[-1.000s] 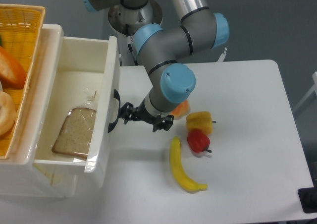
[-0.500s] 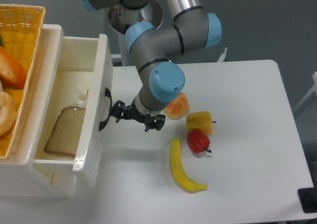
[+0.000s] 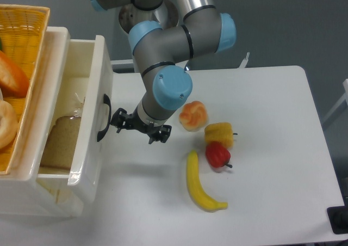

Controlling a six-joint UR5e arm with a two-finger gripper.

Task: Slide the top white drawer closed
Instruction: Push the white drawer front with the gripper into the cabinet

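The top white drawer (image 3: 90, 151) sticks out to the right of its cabinet, partly open. A slice of bread (image 3: 58, 142) in clear wrap lies inside it. The dark curved handle (image 3: 103, 118) is on the drawer's front face. My gripper (image 3: 116, 120) points down, its black fingertips apart and the left one right against that handle. The jaws look open with nothing between them.
A yellow woven basket (image 3: 24, 44) with bread items sits on top of the cabinet at left. On the white table (image 3: 272, 104) lie a round bun (image 3: 193, 115), a yellow corn piece (image 3: 219, 134), a red pepper (image 3: 218, 155) and a banana (image 3: 199, 185).
The drawer has slid left into the cabinet, and my gripper has followed it left against the handle. The bun, hidden behind the arm before, now shows.
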